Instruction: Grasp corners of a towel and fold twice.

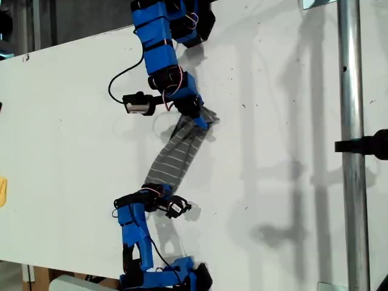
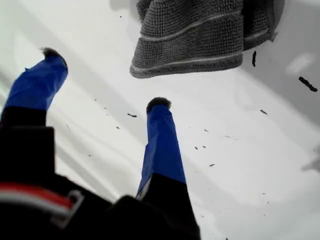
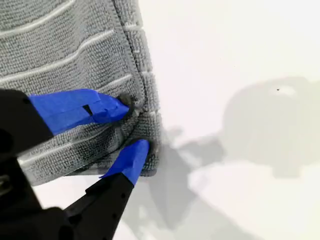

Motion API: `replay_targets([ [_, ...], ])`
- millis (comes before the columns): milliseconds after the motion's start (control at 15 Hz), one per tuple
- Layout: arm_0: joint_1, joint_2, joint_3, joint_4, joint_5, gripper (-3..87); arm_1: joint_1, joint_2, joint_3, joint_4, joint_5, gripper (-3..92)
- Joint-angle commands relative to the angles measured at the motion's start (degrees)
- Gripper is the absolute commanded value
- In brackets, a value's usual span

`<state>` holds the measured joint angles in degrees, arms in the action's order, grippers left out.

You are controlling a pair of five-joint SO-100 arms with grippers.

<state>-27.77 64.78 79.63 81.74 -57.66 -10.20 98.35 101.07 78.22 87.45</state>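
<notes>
The towel (image 1: 173,157), grey with thin white stripes, lies stretched in a narrow diagonal band on the white table (image 1: 73,157) between the two blue arms. My second gripper (image 1: 200,121), on the arm at the exterior view's top, is shut on the towel's hemmed edge near a corner (image 3: 150,167); in its wrist view the second gripper (image 3: 135,124) pinches the towel (image 3: 75,50). My first gripper (image 1: 159,190), on the arm at the exterior view's bottom, is partly open. In its wrist view the first gripper (image 2: 106,77) holds nothing, and the towel (image 2: 195,35) ends just beyond its fingertips.
A metal pole (image 1: 350,145) runs down the exterior view's right side with a black clamp (image 1: 370,144) on it. A yellow object (image 1: 2,191) shows at that view's left edge. The table's far edge slants across the top left.
</notes>
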Motion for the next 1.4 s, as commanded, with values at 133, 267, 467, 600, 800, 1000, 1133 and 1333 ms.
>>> replay_targets([
  [133,0.4,-2.2,-4.7,1.9,0.8,5.8,-0.9,1.8,-0.9,-0.4,0.3,34.0],
  [267,-0.5,0.7,-0.7,2.0,-0.2,0.7,-1.1,1.8,-0.8,-0.4,0.3,33.9],
  [467,-0.8,10.7,4.7,5.6,-1.5,-1.5,-1.2,1.8,-0.7,-0.7,0.3,33.6],
  [600,-0.6,16.3,6.7,7.7,-1.9,-2.7,-1.1,1.8,-0.6,-0.9,0.1,33.6],
  [800,-1.0,22.9,10.4,8.4,-2.9,-2.8,-1.2,1.5,-0.4,-1.1,0.3,33.6],
  [1000,-1.8,26.3,15.3,7.5,-2.2,5.0,-2.8,1.9,1.0,4.0,8.5,35.1],
  [1133,-1.1,35.7,23.4,6.1,-2.3,24.2,-5.6,4.6,1.4,11.1,19.3,37.8],
  [1333,-0.4,71.6,46.5,-1.1,-4.2,23.9,-14.4,13.3,2.4,20.0,32.6,40.5],
])
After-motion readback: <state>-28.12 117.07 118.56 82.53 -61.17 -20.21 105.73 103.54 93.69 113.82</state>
